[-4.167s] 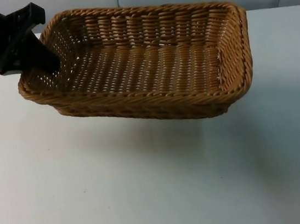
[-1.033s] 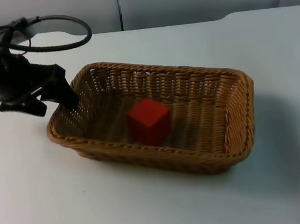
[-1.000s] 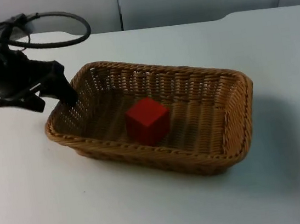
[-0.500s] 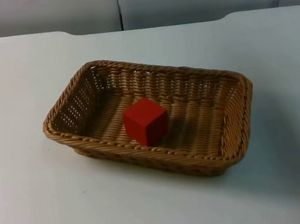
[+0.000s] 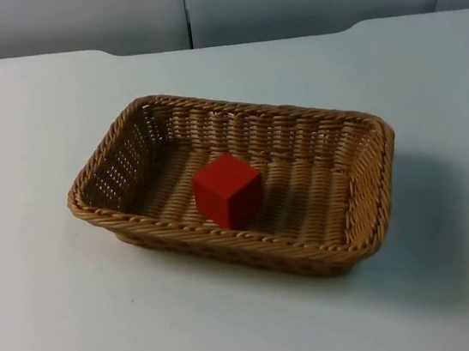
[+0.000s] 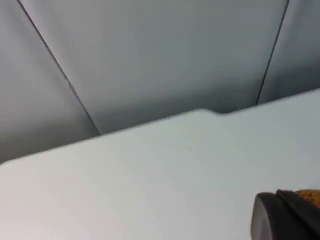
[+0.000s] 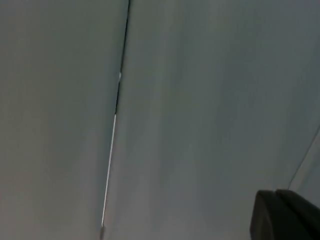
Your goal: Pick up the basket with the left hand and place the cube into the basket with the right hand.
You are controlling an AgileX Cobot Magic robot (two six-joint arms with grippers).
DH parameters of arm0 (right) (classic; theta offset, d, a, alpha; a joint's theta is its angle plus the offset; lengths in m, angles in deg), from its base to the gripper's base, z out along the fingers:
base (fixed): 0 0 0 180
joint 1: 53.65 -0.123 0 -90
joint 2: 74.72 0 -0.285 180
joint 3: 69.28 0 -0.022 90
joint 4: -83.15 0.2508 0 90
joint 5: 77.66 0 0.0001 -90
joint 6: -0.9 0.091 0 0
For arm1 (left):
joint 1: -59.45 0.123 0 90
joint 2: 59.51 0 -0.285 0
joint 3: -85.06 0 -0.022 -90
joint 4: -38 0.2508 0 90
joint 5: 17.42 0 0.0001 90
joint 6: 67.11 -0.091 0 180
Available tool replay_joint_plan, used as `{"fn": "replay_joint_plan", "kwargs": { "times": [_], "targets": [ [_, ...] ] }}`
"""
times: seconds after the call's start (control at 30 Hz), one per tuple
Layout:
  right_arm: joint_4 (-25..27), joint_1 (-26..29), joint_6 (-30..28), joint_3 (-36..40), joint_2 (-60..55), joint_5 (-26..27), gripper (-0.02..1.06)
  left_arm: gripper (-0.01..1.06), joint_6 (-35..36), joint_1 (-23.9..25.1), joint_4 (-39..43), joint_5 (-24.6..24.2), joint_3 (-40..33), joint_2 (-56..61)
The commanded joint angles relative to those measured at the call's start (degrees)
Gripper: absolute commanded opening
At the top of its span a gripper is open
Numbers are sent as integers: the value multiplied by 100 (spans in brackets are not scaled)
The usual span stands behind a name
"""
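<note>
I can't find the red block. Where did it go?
In the top view, the red cube sits inside the wicker basket, near its middle, on the white table.

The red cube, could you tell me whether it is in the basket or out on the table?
In. The red cube sits on the floor of the wicker basket, ringed by its walls.

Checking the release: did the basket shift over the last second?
No. The basket stayed in the same place in the top view, judged against the partition wall seam. The red cube sits inside it.
</note>
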Motion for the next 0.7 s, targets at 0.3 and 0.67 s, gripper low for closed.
{"fn": "replay_joint_plan", "kwargs": {
  "times": [0.3, 0.67],
  "targets": [
    [435, -583, 350, 4553, 4082, 1164, 0, 0, 150, -13, -337, 1397, -4432, 4178],
    [2530, -669, -1493, 5850, 6572, -2025, 0, 0, 721, -13, 79, 1270, -7090, 7743]
  ]
}}
